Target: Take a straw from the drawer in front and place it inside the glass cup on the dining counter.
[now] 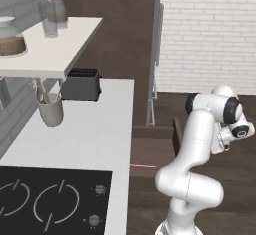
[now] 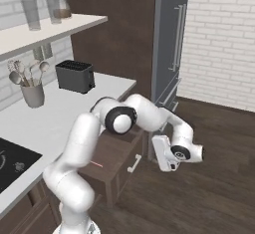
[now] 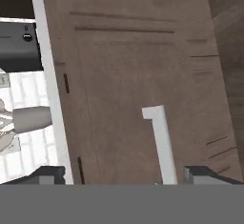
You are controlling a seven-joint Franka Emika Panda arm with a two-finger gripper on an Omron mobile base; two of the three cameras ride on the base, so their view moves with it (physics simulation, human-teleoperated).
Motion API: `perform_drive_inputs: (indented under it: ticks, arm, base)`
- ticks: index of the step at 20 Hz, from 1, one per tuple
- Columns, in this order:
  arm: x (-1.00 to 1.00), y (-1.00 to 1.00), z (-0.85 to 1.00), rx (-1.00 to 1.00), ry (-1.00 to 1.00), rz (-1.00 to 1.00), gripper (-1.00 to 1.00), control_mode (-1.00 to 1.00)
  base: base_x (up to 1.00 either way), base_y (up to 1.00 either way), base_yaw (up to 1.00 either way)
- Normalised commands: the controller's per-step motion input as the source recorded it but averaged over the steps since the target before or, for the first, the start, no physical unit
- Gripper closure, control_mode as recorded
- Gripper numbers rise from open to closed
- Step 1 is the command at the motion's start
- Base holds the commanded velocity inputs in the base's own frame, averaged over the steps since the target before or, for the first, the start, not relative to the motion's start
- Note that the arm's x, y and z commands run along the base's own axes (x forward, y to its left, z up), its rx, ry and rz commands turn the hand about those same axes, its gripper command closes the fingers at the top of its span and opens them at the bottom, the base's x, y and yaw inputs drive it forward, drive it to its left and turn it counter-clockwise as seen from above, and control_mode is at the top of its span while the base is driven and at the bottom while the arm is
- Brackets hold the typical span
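Two dark fingers wide apart at the bottom of the hand view, gripper holding nothing. Between them, a white handle on the brown front of the drawer, touching neither finger. From the left base view, drawer open, sticking out from under the right edge of the white table. Inside it, one thin red-pink straw, lying flat on the brown bottom, close to the side next to the table. Nothing else to make out in the drawer. White arm bent low over the dark wood floor, hand just beside the drawer front and facing it. On the table, at the back edge, a black toaster. Near the left edge, a grey holder with spoons standing in it. At the near left corner, a black cooktop. Above the table, a white shelf with tall glasses and a jar. Behind the drawer, a tall grey fridge and a white brick wall.
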Motion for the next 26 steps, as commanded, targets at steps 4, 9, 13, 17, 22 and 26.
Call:
perform_drive_inputs:
  ticks: [4, 9, 13, 17, 22, 26]
  arm:
    - [-0.08, 0.48, 1.0, -0.18, 0.0, 0.06, -1.0, -1.0]
    - [0.0, 0.93, 0.85, -0.28, 0.04, 0.09, -1.0, -1.0]
    - [0.0, 0.88, 0.38, -0.35, 0.11, 0.02, -1.0, -1.0]
    - [0.01, 0.54, 0.01, -0.37, 0.15, 0.0, -1.0, -1.0]
    - [0.07, 0.35, -0.3, -0.34, 0.24, 0.0, -1.0, -1.0]
    - [0.09, 0.16, -0.38, -0.24, 0.25, 0.0, -1.0, -1.0]
  base:
    - [0.0, 0.0, 0.0]
    - [0.0, 0.0, 0.0]
    - [0.0, 0.0, 0.0]
    - [0.0, 0.0, 0.0]
    - [0.0, 0.0, 0.0]
    - [0.0, 0.0, 0.0]
